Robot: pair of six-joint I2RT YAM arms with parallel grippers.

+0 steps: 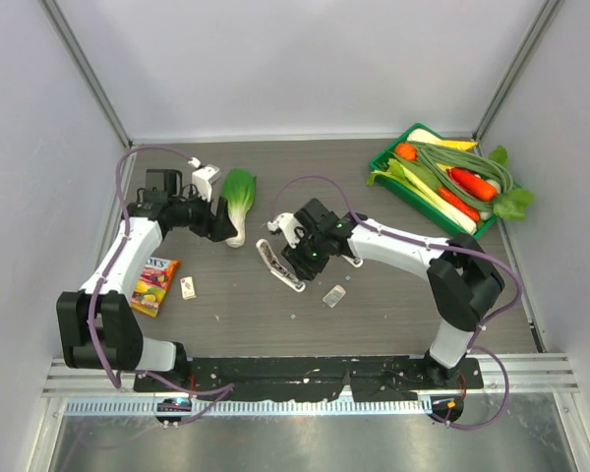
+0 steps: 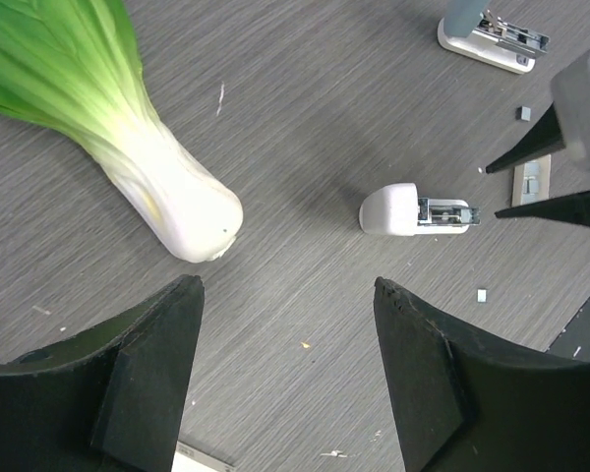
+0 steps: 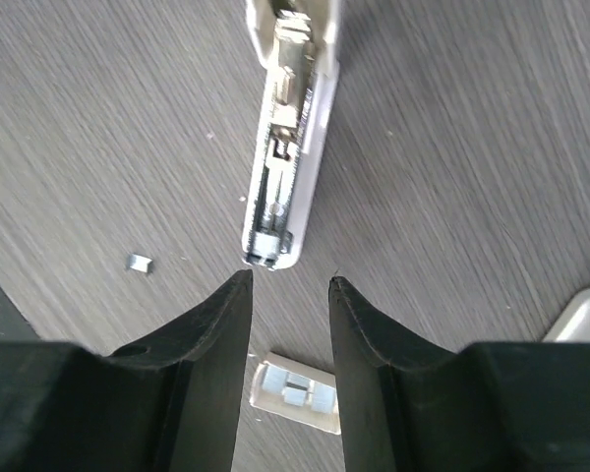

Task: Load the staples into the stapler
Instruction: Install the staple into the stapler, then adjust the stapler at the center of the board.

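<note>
The white stapler (image 1: 280,266) lies open on the table, its silvery channel facing up (image 3: 285,147); it also shows in the left wrist view (image 2: 492,41). My right gripper (image 1: 297,258) (image 3: 290,279) is open and empty, hovering with its tips just short of the stapler's near end. An open cardboard tray of staples (image 3: 297,393) (image 2: 531,180) lies on the table below its fingers. The small white staple box lies at the left. My left gripper (image 1: 224,224) (image 2: 287,285) is wide open and empty beside the bok choy.
A bok choy (image 1: 239,202) (image 2: 108,128) lies by the left gripper. A small white capped piece with a metal end (image 2: 413,209) and loose staple bits (image 3: 138,263) lie on the table. A green tray of vegetables (image 1: 388,169) stands back right, a candy packet (image 1: 154,285) at left.
</note>
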